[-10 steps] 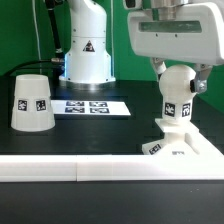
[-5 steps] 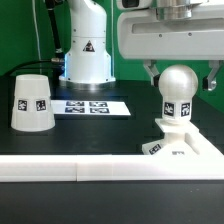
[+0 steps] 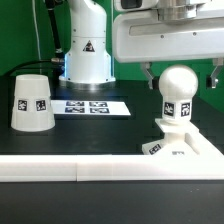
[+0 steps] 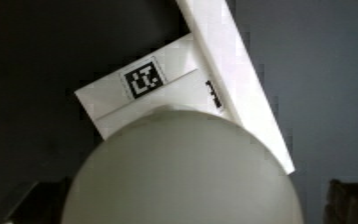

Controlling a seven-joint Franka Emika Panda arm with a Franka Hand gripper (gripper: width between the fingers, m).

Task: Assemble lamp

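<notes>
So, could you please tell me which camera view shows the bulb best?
The exterior view: the whole bulb shows, standing upright on the base, marker visible. The wrist view shows its blurred rounded top close up.

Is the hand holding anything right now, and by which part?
Nothing. The hand is open, its fingers clear of the bulb, which stands on the base.

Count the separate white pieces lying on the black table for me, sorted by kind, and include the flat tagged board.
lamp shade: 1
bulb: 1
lamp base: 1
marker board: 1
long rail: 1
Total: 5
</notes>
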